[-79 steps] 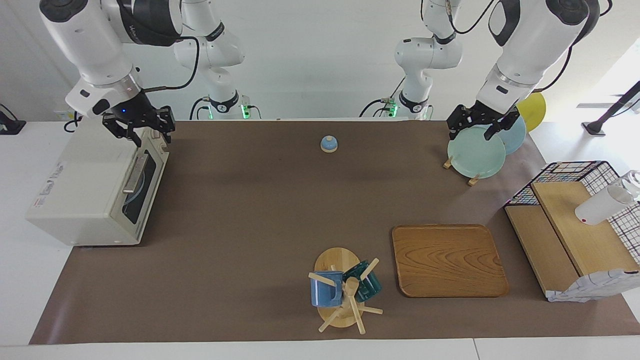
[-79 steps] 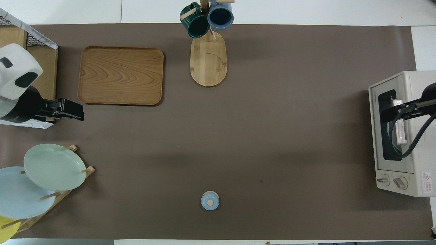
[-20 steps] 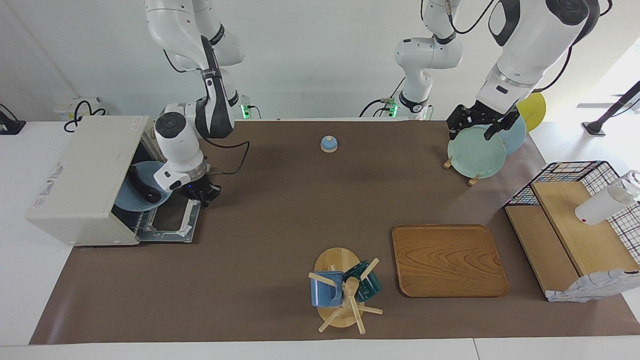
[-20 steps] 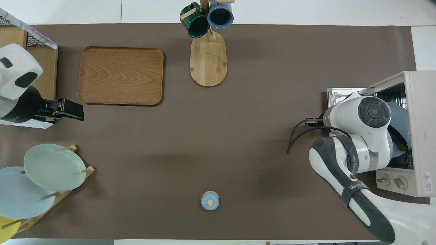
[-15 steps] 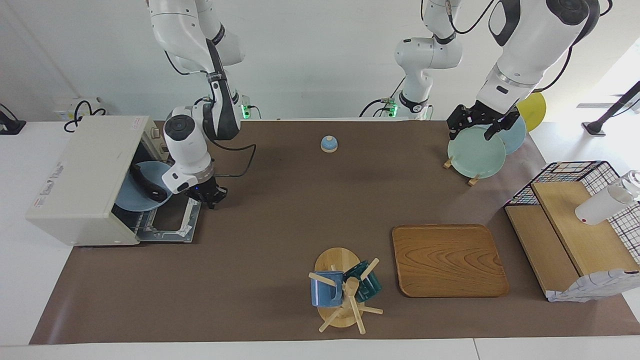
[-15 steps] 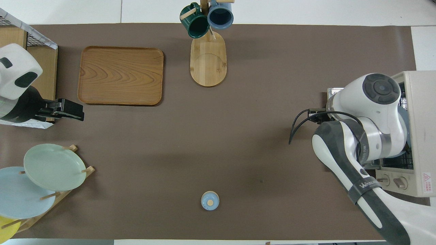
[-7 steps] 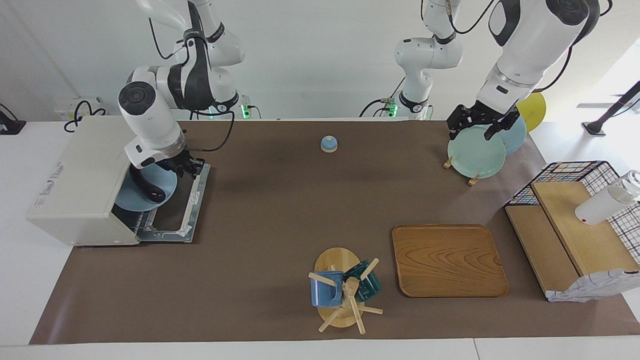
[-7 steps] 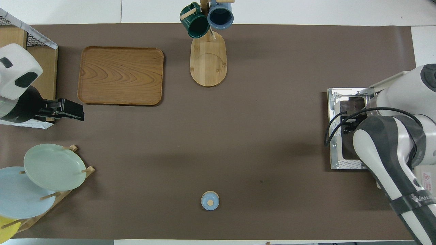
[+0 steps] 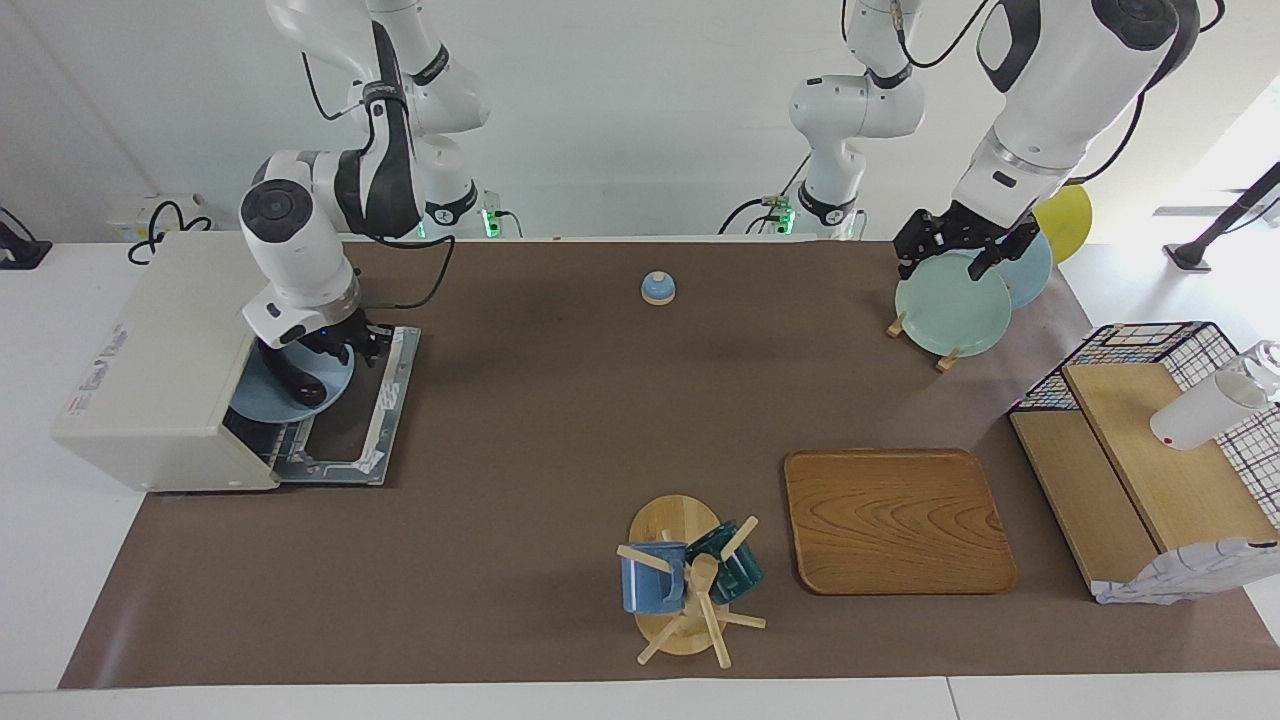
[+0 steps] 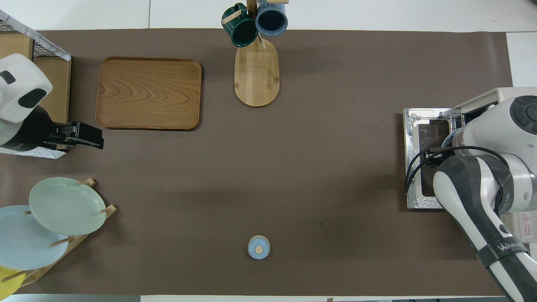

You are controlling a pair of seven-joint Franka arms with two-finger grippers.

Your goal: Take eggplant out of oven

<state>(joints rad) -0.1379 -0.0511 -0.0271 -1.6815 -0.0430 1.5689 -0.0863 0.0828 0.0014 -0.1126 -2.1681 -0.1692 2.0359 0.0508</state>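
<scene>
The cream-white oven (image 9: 160,350) stands at the right arm's end of the table, its door (image 9: 388,395) folded down flat. Inside, a blue plate (image 9: 255,400) sits on the rack with the dark eggplant (image 9: 292,383) lying on it. My right gripper (image 9: 335,345) is down at the oven mouth, right at the eggplant's end nearer the robots. Whether it grips the eggplant does not show. In the overhead view the right arm (image 10: 482,167) covers the oven's opening (image 10: 474,111), the plate and the eggplant. My left gripper (image 9: 950,255) waits open, in the air over the plate rack.
A small blue bell (image 9: 657,288) sits mid-table near the robots. A mug tree (image 9: 685,580) with two mugs and a wooden tray (image 9: 897,520) lie farther out. A plate rack with a green plate (image 9: 952,305) and a wire shelf (image 9: 1150,430) stand at the left arm's end.
The oven door, shut in the earliest frames, lies open. Over the last second my right gripper moved from the door's outer edge to the oven mouth, onto the eggplant. The left arm stayed still.
</scene>
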